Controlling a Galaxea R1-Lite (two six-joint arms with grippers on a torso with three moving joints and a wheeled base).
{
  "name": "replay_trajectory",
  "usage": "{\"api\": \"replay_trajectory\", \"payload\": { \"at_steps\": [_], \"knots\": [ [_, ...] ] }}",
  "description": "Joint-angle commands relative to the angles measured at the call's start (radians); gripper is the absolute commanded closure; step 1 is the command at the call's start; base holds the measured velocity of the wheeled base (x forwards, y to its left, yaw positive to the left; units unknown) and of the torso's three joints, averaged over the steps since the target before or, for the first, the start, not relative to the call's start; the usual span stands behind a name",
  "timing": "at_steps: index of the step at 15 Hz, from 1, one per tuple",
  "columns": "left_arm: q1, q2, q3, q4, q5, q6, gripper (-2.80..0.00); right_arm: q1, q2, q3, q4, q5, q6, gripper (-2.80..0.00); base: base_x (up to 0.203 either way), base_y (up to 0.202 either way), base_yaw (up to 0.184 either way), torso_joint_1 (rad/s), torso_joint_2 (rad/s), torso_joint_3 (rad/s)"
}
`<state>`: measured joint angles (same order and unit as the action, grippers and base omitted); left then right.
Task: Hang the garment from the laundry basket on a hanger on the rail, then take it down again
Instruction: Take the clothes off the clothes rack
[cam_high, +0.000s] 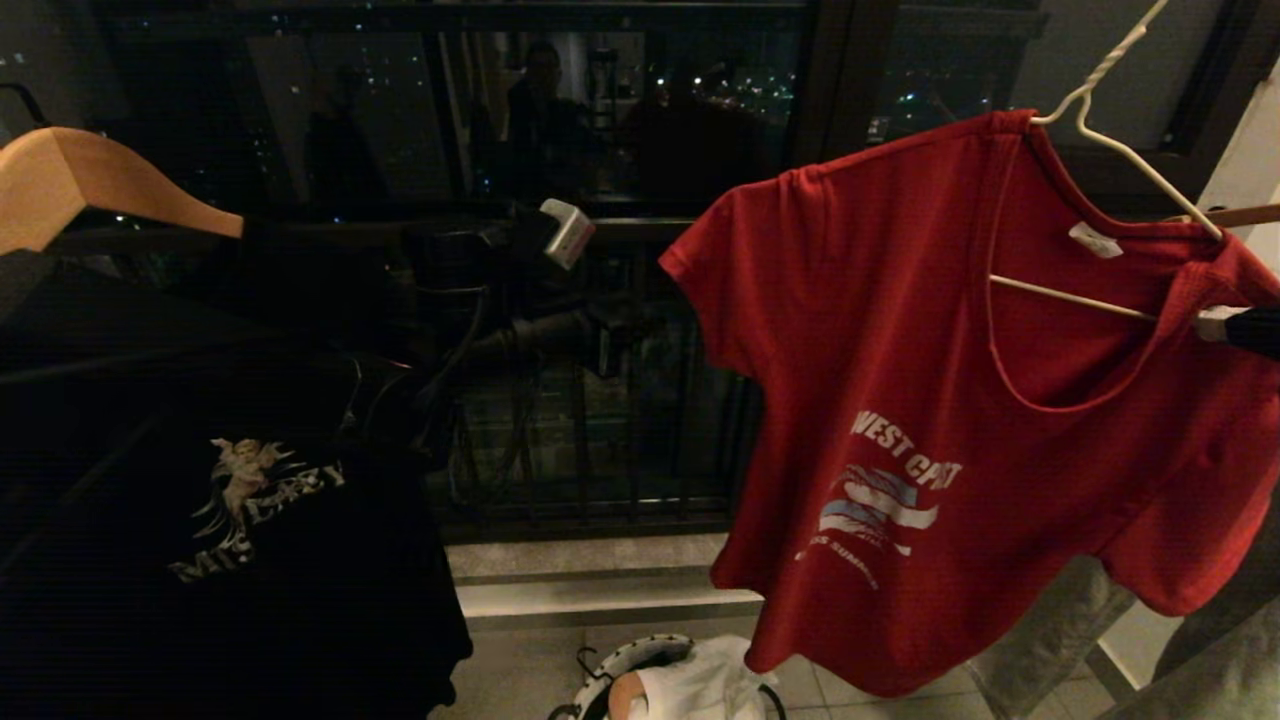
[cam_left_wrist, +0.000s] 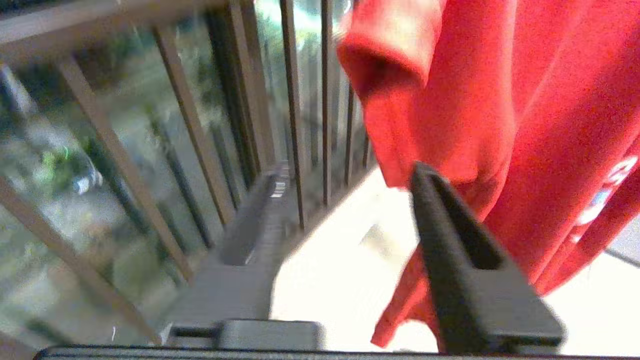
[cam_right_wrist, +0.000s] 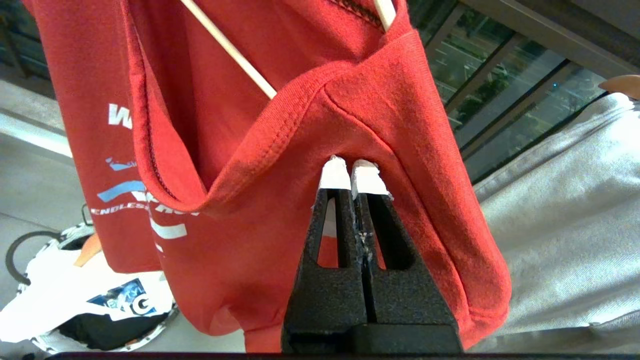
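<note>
Right gripper (cam_right_wrist: 352, 172) pinches red printed cotton T-shirt (cam_high: 900, 330) on thin white wire hanger (cam_high: 1110, 140); left gripper (cam_left_wrist: 425, 185) spread beside sleeve.

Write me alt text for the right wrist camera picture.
The right gripper, jaws shut, pinches the shoulder of the red T-shirt, which hangs on a white wire hanger. Below, the laundry basket holds a white cloth; grey fabric hangs beside the shirt.

Head view faces window railing, both wrist views close, sharing red T-shirt (cam_high: 930, 400)
</note>
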<state>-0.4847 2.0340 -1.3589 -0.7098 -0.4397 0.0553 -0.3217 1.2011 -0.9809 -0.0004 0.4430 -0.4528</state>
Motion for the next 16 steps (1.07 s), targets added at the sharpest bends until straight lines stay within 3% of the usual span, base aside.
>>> {"api": "replay_trajectory", "payload": {
  "at_steps": [1, 6, 16],
  "knots": [
    [0.015, -0.001, -0.007, -0.027, -0.046, 0.000, -2.80, 0.000, 0.002, -0.001, 0.000, 0.002, -0.003, 0.00, 0.000, 0.000, 0.000, 0.000, 0.00, 0.000],
    [0.014, 0.099, -0.109, -0.188, -0.071, -0.015, -2.80, -0.013, 0.014, -0.007, -0.001, 0.003, -0.003, 0.00, 0.000, 0.000, 0.000, 0.000, 0.00, 0.000],
    [-0.011, 0.107, -0.127, -0.200, -0.071, -0.015, -2.80, -0.023, 0.023, -0.015, -0.001, 0.003, -0.003, 0.00, 0.000, 0.000, 0.000, 0.000, 0.00, 0.000]
  ]
}}
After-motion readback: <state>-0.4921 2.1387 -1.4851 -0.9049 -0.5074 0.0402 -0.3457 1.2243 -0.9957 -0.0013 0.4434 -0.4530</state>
